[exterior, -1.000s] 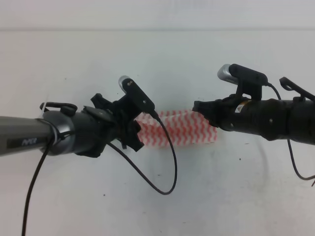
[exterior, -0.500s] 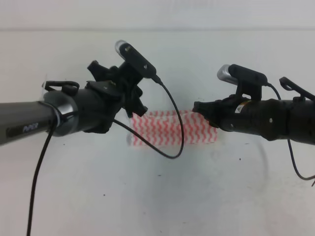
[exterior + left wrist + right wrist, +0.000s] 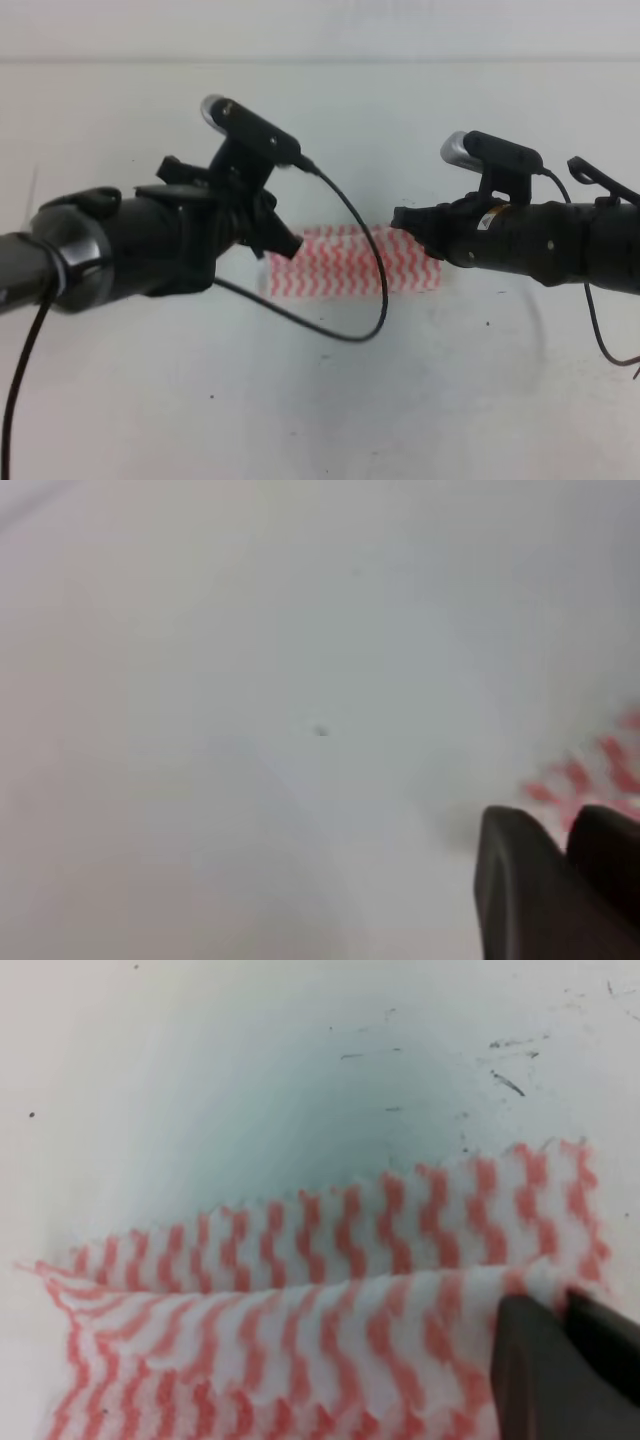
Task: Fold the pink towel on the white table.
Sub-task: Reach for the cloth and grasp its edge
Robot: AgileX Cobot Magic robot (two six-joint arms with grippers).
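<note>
On the white worktop (image 3: 420, 390), mid-frame in the high view, the pink towel (image 3: 345, 265) lies as a narrow horizontal strip, already doubled over lengthwise: the right wrist view shows an upper layer with its edge lying over a lower layer that sticks out beyond it on the far side. The right pincer (image 3: 565, 1365) sits at the towel's right end, fingers nearly together with cloth showing around the tips; looks like it's pinching the top layer's corner, but the contact itself is hidden, so that's a judgement. The left pincer (image 3: 282, 240) hangs above the towel's left end, lifted off the cloth; in the left wrist view its tips (image 3: 555, 880) are close together with a sliver of gap and nothing seen between them, towel only a blurred pink patch beside them. Step in hand, as I read it: first fold is down, the left arm is clear of it, and the right pincer stays at the right end while the left one goes back to work the same lengthwise fold. Next move would call for bringing the left pincer back down to the towel's left end while the right one stays put, keeping the layers aligned, and not dragging the strip along the worktop.
</note>
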